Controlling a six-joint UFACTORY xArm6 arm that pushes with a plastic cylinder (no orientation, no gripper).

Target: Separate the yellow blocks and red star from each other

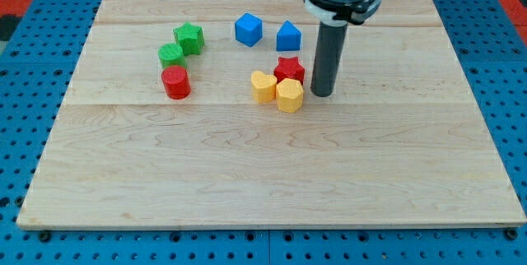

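Observation:
The red star (289, 69) lies near the board's middle, toward the view's top. Two yellow blocks touch it from below: a yellow heart-like block (263, 86) at its lower left and a yellow hexagonal block (290, 95) directly below it. The two yellow blocks also touch each other. My tip (322, 94) stands just to the right of the yellow hexagonal block and the red star, a small gap away from both.
A blue cube (248, 30) and a blue pentagonal block (288, 36) sit above the cluster. At the left are a green star (189, 38), a second green block (171, 53) and a red cylinder (175, 82). The wooden board (263, 183) rests on a blue pegboard.

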